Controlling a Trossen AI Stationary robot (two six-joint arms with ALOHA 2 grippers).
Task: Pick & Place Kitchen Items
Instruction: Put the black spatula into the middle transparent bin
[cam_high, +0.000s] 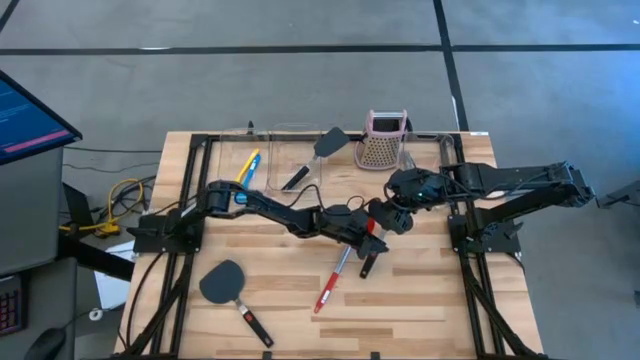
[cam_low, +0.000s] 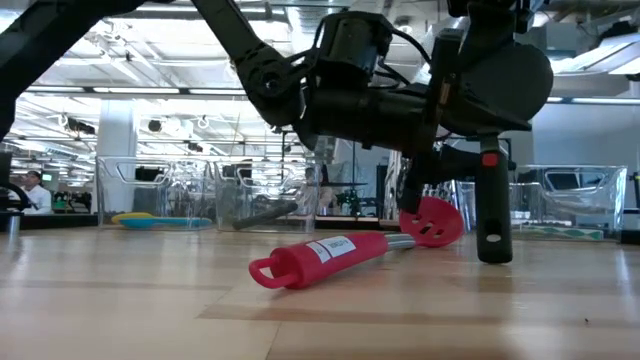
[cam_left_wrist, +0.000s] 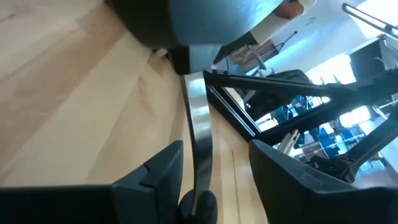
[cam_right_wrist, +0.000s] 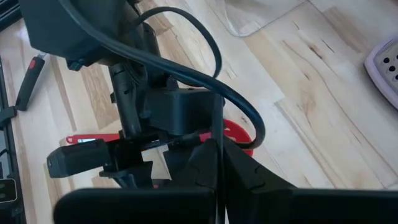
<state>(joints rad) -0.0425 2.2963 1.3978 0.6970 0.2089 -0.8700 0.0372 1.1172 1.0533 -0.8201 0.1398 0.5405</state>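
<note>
Straddling the silver neck of the black spatula with the black-red handle (cam_left_wrist: 198, 118), your left gripper (cam_left_wrist: 211, 155) has its fingers (cam_left_wrist: 158, 171) spread. There is daylight on both sides of the metal, so nothing is clamped yet. The neck sits square between the pads, which looks deliberate: the thin stiff shaft is the best place to bite, clear of the wide blade.

From table height the spatula's handle (cam_low: 493, 215) stands nearly upright, with its butt at or just on the wooden table (cam_high: 420, 310). That puts the spatula just off centre toward 3 o'clock.

Something has to be propping it there. Your right gripper (cam_right_wrist: 217, 155) sits at about 1 o'clock from the left one, almost touching it, with its fingers pressed tight together. They pinch the blade. It reads like a handover or a steadying hold.

The red plastic spoon (cam_high: 333, 278) lies flat just beside, at 7 o'clock from the grippers. A second black spatula (cam_high: 225, 285) waits well apart at 8 o'clock. The clear plastic bins (cam_high: 290, 150) line the 12 o'clock edge.

My call: close your left fingers before anything else lets go.
</note>
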